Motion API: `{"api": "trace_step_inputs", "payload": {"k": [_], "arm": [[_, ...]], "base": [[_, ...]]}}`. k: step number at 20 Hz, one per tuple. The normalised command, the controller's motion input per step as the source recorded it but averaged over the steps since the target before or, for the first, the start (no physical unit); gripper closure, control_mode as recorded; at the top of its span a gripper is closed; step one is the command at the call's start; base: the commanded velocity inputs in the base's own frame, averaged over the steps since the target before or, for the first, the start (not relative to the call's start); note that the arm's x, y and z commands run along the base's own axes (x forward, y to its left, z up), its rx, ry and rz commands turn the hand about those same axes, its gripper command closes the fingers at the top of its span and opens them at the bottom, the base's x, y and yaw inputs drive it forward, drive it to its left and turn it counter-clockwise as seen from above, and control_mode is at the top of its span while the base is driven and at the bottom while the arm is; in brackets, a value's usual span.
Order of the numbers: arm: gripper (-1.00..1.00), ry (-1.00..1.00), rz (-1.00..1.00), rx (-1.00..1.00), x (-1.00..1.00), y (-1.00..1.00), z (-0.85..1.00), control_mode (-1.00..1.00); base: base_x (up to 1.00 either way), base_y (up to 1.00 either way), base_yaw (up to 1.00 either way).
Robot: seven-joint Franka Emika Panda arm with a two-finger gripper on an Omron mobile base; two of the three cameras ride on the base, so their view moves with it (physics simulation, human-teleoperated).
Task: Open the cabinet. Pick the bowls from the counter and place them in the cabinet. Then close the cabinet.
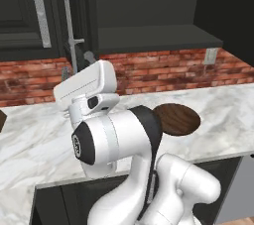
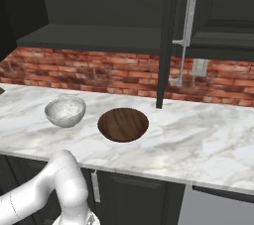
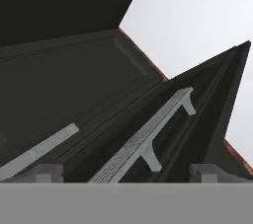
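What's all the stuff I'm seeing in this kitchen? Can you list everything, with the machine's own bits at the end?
cabinet: one, black, on the wall, two doors swung open, dark shelf bare.
bar handles: at least four, silver, upright on the doors.
marble bowl: one, white-grey speckled, on the counter, left of the wooden one.
wooden bowl: one, dark brown, shallow, on the counter.
counter: one, white marble with grey veins.
brick wall: red strip behind the counter.
wall outlet: one, pale, on the brick.
arm: one, white with dark joints.
end effector: one, open, close to a door handle.
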Motion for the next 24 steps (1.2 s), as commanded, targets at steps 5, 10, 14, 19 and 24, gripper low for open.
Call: {"api": "trace_step_inputs", "payload": {"k": [5,10,14,19,24], "arm": [[-1.0,-0.02,0.24,0.03,-0.95,1.0,0.3,-1.0],[-1.0,-0.05,0.33,0.12,-0.79,0.75,0.43,-1.0],[-1.0,-0.3,0.06,0.46,-0.84,-0.99,0.96,-1.0],[-1.0,-0.1,0.0,0.65,-0.53,-1.0,0.49,-1.0],[-1.0,0.16,0.0,0.89,-0.64,-1.0,0.1,-1.0]], "base": [[0.0,0.0,0.0],[0.0,0.0,0.0],[0.0,0.0,0.0],[0.0,0.0,0.0],[0.0,0.0,0.0]]}}
